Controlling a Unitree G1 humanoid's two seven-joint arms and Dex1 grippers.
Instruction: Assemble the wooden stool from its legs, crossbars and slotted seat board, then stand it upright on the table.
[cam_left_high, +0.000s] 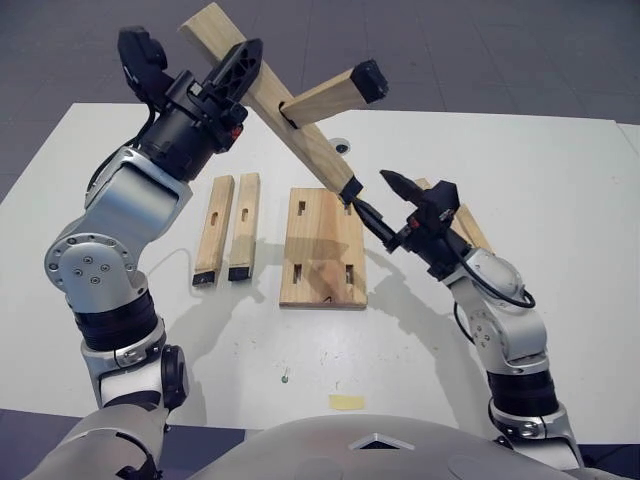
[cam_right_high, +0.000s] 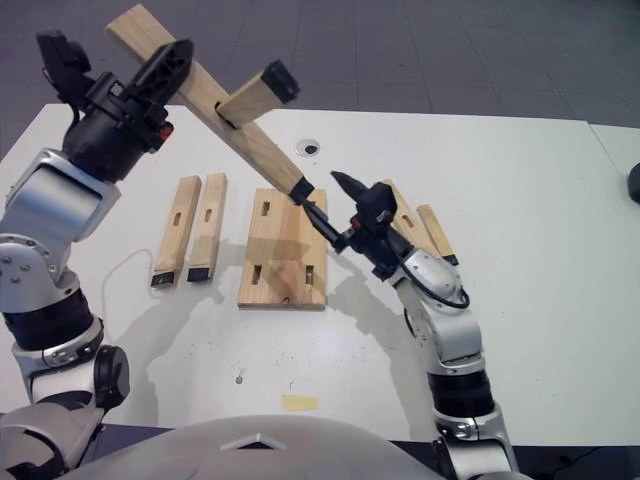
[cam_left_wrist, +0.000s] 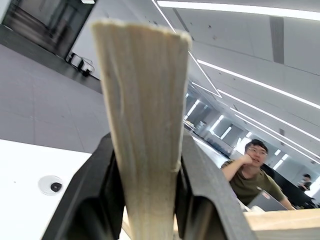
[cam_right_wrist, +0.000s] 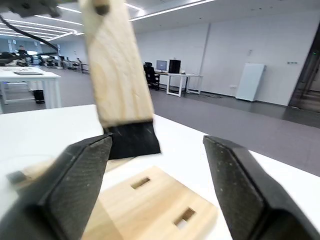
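The seat board (cam_left_high: 322, 250) lies flat at the middle of the table (cam_left_high: 560, 180); just left of it two legs (cam_left_high: 214, 230) lie side by side, parallel to the board, apart from it; right of the board, behind the right arm, two bars (cam_right_high: 405, 225) lie close together; a grommet (cam_left_high: 343, 146) sits behind the board; a tape scrap (cam_left_high: 347, 401) lies near the front edge. Above the table the raised leg (cam_left_high: 290, 115) slants from the left gripper (cam_left_high: 235, 75), clamped near its upper end, down to the board's rear right corner; a crossbar (cam_left_high: 335, 95) juts from its middle towards the right; its lower end lies just beyond the spread fingers of the right gripper (cam_left_high: 370, 192).
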